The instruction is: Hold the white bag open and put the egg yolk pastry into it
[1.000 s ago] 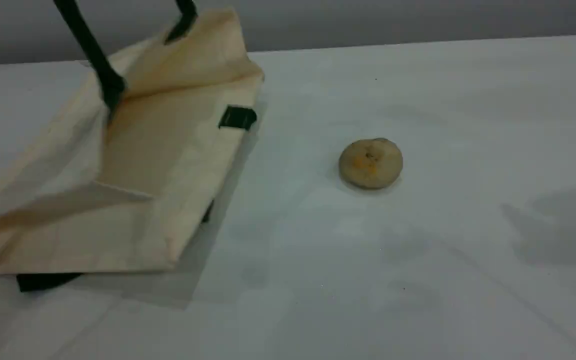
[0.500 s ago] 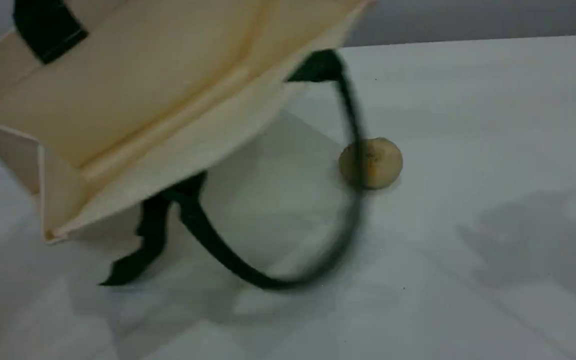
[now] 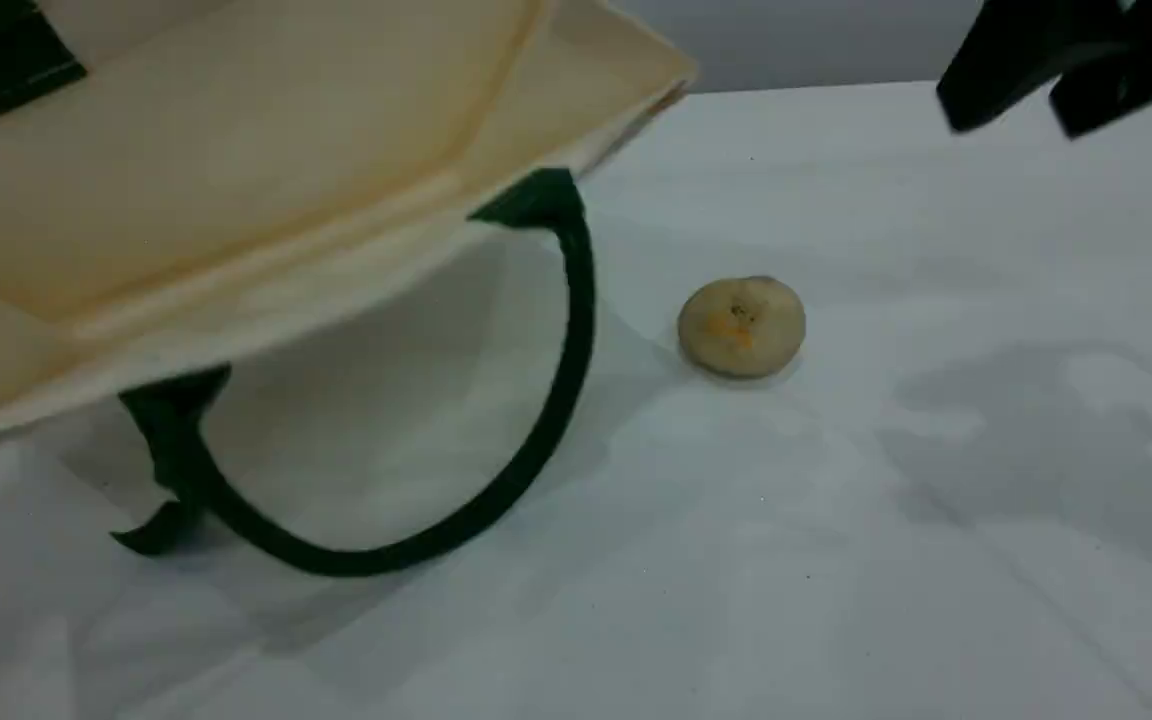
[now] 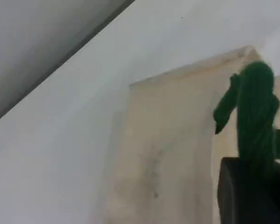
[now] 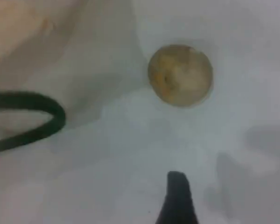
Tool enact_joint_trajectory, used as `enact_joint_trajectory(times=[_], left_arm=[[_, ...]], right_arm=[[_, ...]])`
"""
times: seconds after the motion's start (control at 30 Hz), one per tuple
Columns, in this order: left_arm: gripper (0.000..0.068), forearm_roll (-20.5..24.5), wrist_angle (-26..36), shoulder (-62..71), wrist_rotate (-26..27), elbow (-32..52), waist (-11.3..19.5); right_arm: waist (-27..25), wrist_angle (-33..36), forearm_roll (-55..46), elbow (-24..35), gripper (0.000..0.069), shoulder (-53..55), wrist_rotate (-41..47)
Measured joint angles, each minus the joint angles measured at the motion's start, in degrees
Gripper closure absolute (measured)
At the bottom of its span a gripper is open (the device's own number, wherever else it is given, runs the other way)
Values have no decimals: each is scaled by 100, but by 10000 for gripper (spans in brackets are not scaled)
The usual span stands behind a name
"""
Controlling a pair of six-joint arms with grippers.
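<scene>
Two grippers bear on this moment, and only one has a free line to the target.

Nearest the scene camera, bare table (image 3: 636, 620) carries nothing but shadows. Next comes the lower green rope handle (image 3: 556, 420), hanging free from the white bag (image 3: 236, 180) in a loop that sags to the table surface. The bag itself is lifted clear of the table at the left, its mouth tilted toward the camera so the cream interior shows.

The egg yolk pastry (image 3: 742, 327) sits upright on the table, just right of the hanging loop and apart from it, untouched. It is round, so no long axis governs the approach.

Farthest back, the right gripper (image 3: 1041, 95) enters at the top right, above and beyond the pastry, its dark fingers spread with nothing between them. In the right wrist view the pastry (image 5: 180, 74) lies ahead of the one visible fingertip (image 5: 177, 198), slightly right of its line, well apart.

The left gripper (image 4: 252, 186) is clenched on the upper rope handle (image 4: 254, 112), holding the bag up.

Judgement: the right arm is the nearer free one; its move is forward and down onto the pastry, then left to the bag mouth.
</scene>
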Motion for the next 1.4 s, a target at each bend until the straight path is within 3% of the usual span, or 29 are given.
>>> enact_joint_trajectory(times=[0.27, 0.57, 1.13, 1.4], left_arm=[[586, 0, -12, 77, -99, 0, 0], [586, 0, -1, 107, -89, 0, 0], [586, 145, -1, 107, -100, 0, 0], [586, 107, -1, 107, -100, 0, 0]], right_arm=[[395, -501, 553, 0, 200, 604, -580], [738, -1235, 540, -57, 200, 1384, -575], [1003, -1211, 645, -1215, 200, 2495, -556], [1003, -1373, 415, -1461, 200, 2834, -561]])
